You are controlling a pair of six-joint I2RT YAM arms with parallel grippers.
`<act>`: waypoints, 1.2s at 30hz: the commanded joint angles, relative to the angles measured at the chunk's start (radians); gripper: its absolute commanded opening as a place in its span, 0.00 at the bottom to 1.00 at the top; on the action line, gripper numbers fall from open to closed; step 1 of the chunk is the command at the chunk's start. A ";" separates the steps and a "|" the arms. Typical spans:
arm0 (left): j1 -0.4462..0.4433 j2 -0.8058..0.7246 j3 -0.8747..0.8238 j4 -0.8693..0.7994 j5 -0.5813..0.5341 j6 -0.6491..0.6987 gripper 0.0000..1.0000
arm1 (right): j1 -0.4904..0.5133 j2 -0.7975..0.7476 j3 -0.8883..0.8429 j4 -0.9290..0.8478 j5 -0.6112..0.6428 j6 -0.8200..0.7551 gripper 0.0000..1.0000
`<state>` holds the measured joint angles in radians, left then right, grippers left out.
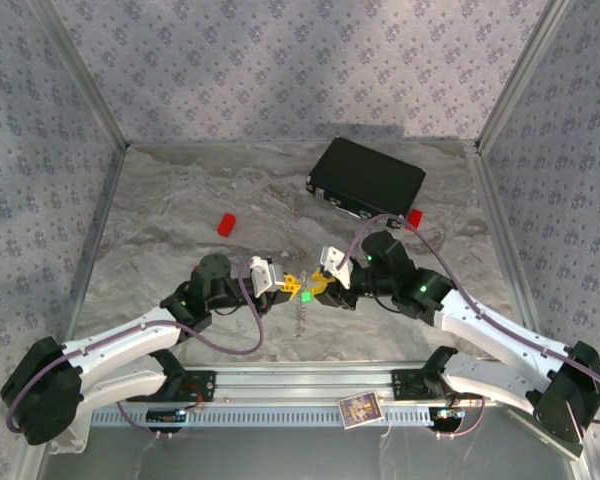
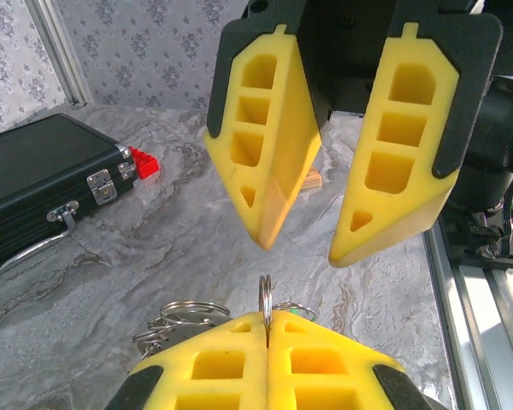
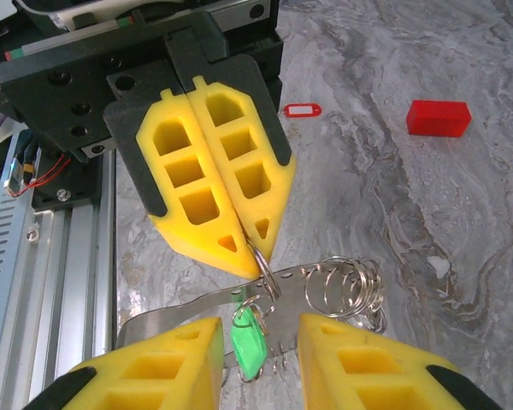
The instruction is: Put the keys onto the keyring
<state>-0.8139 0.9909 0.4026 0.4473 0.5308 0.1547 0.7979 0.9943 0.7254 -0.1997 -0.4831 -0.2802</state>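
Note:
My left gripper is shut on a silver split ring of the keyring, held edge-on above the table. In the right wrist view that ring joins a flat metal strip carrying several more rings. The bright green key hangs by its small ring just under the held ring, between the fingers of my open right gripper; neither finger touches it. From above, both grippers meet tip to tip with the green key between them. A red-and-white key lies flat on the table.
A black case lies at the back right, with one red block by its corner. Another red block sits left of centre. The metal rail runs along the near edge.

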 commanded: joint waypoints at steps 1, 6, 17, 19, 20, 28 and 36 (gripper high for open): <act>-0.005 0.002 -0.002 0.059 0.025 -0.012 0.00 | -0.002 0.026 0.025 0.021 -0.033 -0.005 0.29; -0.004 0.000 0.001 0.058 0.034 -0.011 0.00 | -0.001 0.057 0.032 0.056 -0.037 -0.001 0.27; -0.005 0.003 0.002 0.059 0.047 -0.015 0.00 | -0.001 0.071 0.030 0.078 -0.024 -0.005 0.22; -0.005 0.004 0.003 0.062 0.052 -0.016 0.00 | -0.001 0.078 0.034 0.083 -0.042 -0.004 0.20; -0.005 0.005 0.004 0.064 0.055 -0.017 0.00 | 0.000 0.083 0.036 0.085 -0.053 -0.004 0.19; -0.005 0.000 0.008 0.044 0.048 -0.015 0.00 | 0.002 0.119 0.070 0.060 -0.096 -0.020 0.00; -0.005 -0.032 0.078 -0.182 -0.036 0.073 0.21 | 0.017 0.145 0.172 -0.152 -0.011 -0.153 0.00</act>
<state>-0.8139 0.9829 0.4286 0.3500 0.5163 0.1776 0.8036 1.1294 0.8219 -0.2558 -0.5198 -0.3569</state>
